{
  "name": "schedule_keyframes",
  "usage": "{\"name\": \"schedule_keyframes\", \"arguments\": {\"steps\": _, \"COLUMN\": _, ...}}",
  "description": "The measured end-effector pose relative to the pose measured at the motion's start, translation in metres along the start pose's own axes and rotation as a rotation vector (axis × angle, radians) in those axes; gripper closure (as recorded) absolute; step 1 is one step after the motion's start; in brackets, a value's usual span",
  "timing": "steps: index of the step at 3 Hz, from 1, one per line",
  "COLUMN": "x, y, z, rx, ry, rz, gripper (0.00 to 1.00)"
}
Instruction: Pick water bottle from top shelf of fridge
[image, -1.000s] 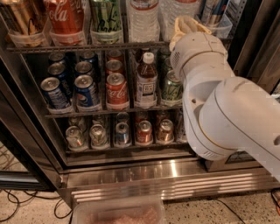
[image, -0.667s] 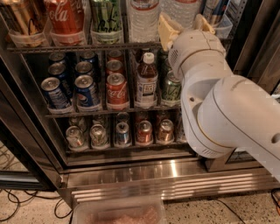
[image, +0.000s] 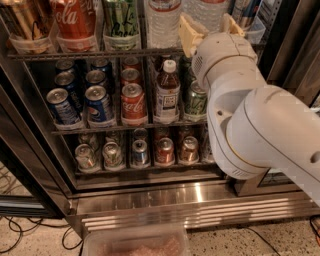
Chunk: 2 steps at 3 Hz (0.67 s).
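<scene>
step: reach/pre-grasp. Nothing is lifted yet, and the bottle sits on the rack.
claw: claw (image: 206, 20) is up at the top shelf (image: 100, 53) of the fridge (image: 150, 197), right of centre, with the white wrist and arm filling the right side of the view.
claw state: partly open, holding nothing. The tan fingers (image: 189, 31) are splayed to either side.
target: water bottle (image: 207, 10), clear and ribbed, stands upright on the top shelf at the right. Only the lower body shows; the cap is cut off by the top edge.
target vs claw: the bottle sits between the two fingers, one on each flank, low on its body. I can't tell whether either pad is touching it or how deep the bottle sits in the gap.
neighbours: a second clear bottle (image: 161, 24) is just left of the left finger. A green can (image: 120, 20) and a red cola can (image: 75, 20) are further left on the same rack.
next move: my read is close on the bottle body, confirm the hold, then lift enough to clear the tray lip and pull straight out.
risk: the left finger may nudge the neighbouring bottle, and the ribbed plastic may flex or slip if the grip is too low.
</scene>
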<state>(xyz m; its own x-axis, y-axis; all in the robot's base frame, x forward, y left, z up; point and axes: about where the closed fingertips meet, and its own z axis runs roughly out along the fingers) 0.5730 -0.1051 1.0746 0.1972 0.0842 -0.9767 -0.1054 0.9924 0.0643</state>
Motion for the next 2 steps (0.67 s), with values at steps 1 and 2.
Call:
{"name": "schedule_keyframes", "arguments": {"steps": 1, "x": 0.0015, "y": -0.0019, "z": 0.0025, "rx": -0.035, "ry": -0.006, "rz": -0.054, "gripper": 0.39}}
{"name": "schedule_keyframes", "arguments": {"steps": 2, "x": 0.0031, "y": -0.0053, "z": 0.0042, "rx": -0.082, "ry": -0.007, "rz": -0.123, "gripper": 0.38}}
